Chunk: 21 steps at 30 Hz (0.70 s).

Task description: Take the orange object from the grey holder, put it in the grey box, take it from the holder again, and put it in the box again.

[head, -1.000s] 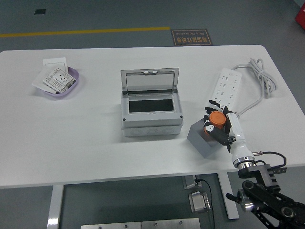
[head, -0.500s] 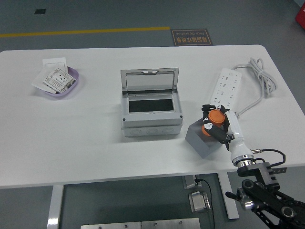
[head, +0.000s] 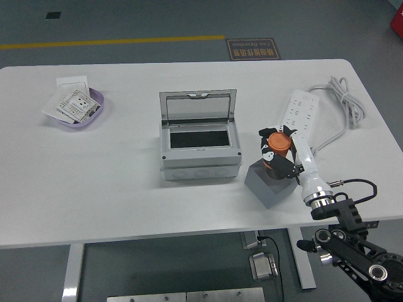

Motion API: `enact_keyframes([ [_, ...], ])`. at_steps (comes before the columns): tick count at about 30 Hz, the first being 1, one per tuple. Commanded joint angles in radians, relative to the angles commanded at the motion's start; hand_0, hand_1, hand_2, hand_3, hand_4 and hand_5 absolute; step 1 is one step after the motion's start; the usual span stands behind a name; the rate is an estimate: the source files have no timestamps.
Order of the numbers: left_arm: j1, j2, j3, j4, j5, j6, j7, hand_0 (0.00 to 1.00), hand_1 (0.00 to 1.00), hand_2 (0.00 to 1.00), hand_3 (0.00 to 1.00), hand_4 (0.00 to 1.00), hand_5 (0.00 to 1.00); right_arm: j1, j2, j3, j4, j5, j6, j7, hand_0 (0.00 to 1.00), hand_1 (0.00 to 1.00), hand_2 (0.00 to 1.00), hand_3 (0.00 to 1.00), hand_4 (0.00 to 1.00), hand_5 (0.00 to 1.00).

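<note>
Orange object [head: 281,144]: a short cylinder with an orange top, held in the right hand [head: 279,155], directly above the grey holder [head: 267,185]. Whether its base rests in the holder or is clear of it cannot be told; it sits high, so a lift appears to be in hand.

Right hand: black fingers [head: 269,134] curled close round the object from the far and near sides, enclosing it; the orange top shows between them. The white forearm runs back toward the table's near right edge.

Left hand: not in view.

Grey holder: a small grey block near the table's near edge, right of centre, just beside the box's right near corner.

Grey box [head: 200,148]: at the table's centre, lid [head: 198,107] hinged back and standing open on the far side, dark opening facing up. Nothing orange shows inside.

Table [head: 126,189]: white; also carries a white power strip [head: 300,114] with its cable toward the right edge, and a purple dish [head: 84,109] of cards near the far left corner.

Progress, as a judgement: the object is gripped at the holder and none has reached the box, so this reads as a pick. Which of the two rounds it belongs to cannot be told. At least the carry to the box and the release remain.
</note>
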Motion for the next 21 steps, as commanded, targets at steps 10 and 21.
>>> enact_keyframes([
  [10,-0.002,0.001,-0.028,0.000,0.028,0.007,0.001,0.645,0.693,0.604,0.601,0.613,0.151,0.158,0.023,-0.058,-0.010,-0.199,-0.001,-0.162,0.218,0.257,0.378,0.270,0.099,0.002],
  [21,-0.002,0.002,-0.070,0.000,0.071,0.010,0.009,0.645,0.697,0.606,0.600,0.612,0.159,0.338,0.067,-0.180,-0.073,-0.403,0.057,-0.329,0.002,0.049,0.279,0.212,0.002,0.040],
])
